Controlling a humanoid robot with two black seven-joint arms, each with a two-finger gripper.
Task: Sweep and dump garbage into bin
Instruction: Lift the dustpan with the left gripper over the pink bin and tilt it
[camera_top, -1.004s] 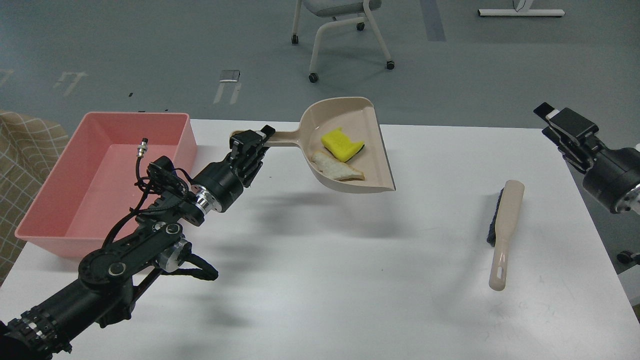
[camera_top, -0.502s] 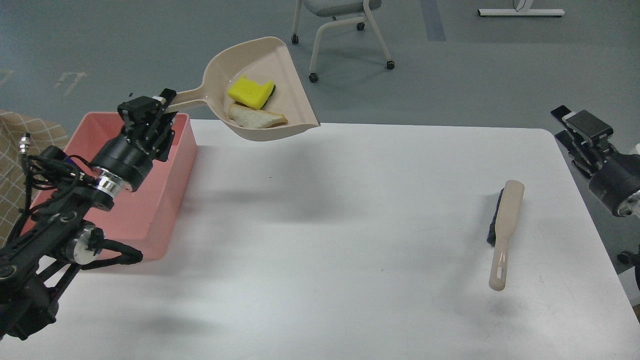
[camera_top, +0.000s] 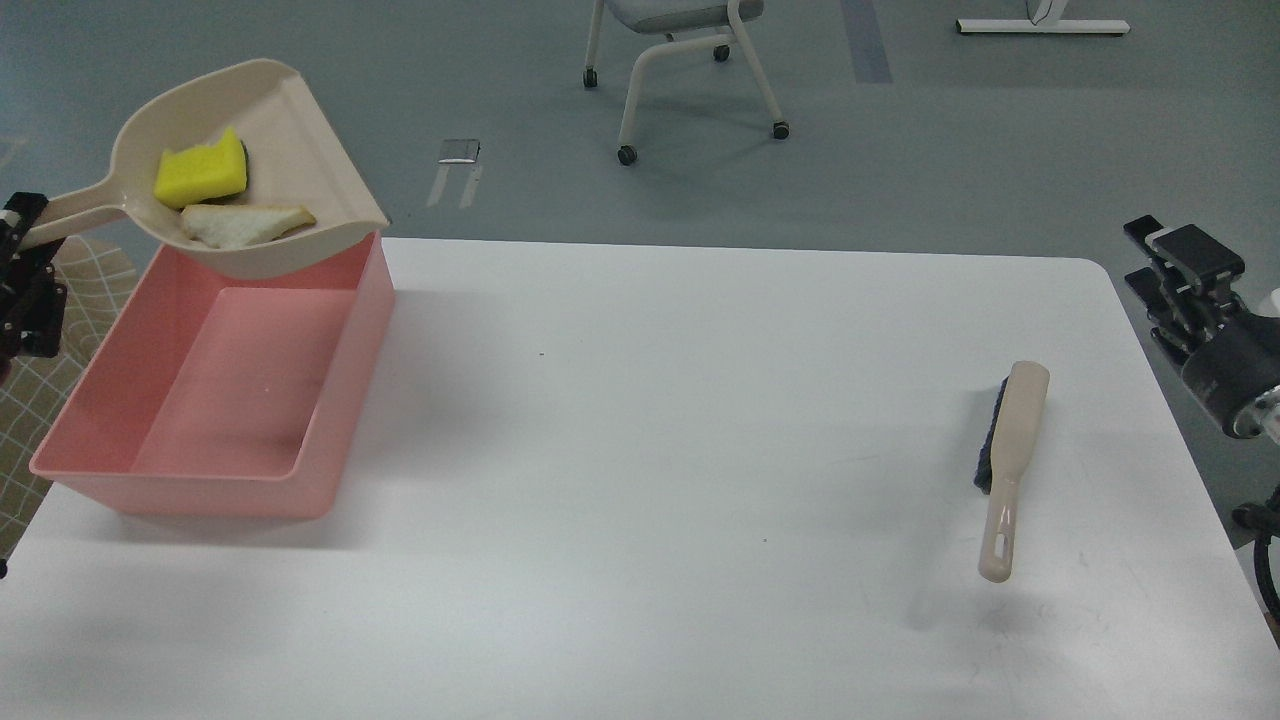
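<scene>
Smooth beige plastic dustpan (camera_top: 290, 150) carries the wavy yellow sponge (camera_top: 200, 172) and triangular white bread slice (camera_top: 245, 224); it has swung left since half a second ago and now hangs over the shallow pink plastic bin's (camera_top: 345, 370) far end. Left gripper (camera_top: 22, 262), at frame edge, clamps the handle. Right gripper (camera_top: 1180, 275) idles off the table's right edge; I cannot tell its opening.
</scene>
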